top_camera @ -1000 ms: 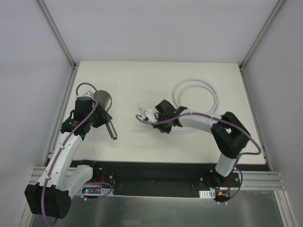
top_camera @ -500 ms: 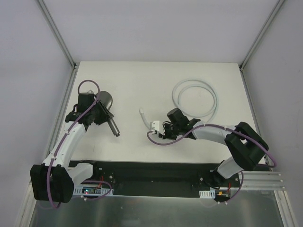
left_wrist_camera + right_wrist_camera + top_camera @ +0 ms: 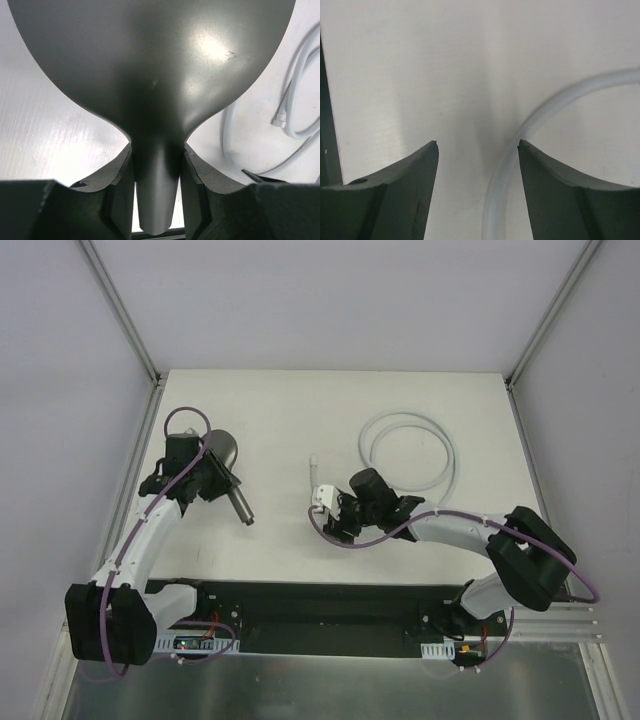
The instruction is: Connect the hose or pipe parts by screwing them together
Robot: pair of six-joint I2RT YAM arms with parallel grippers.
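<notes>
Two parts, not yet joined. Shower head (image 3: 224,452): neck clenched between the left gripper's (image 3: 156,165) fingers, round face ahead of them, handle end left free behind, probably to keep its thread reachable. Hose (image 3: 494,215): lay loose on the table (image 3: 300,400), curving under the right gripper (image 3: 477,145), whose jaws stood spread, grasping nothing. The end fitting (image 3: 313,464) rested just beside that gripper.

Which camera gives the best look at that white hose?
The top external view: the hose shows its whole coil and one end. The left wrist view catches a bit beside the shower head; the right wrist view, one curved stretch.
</notes>
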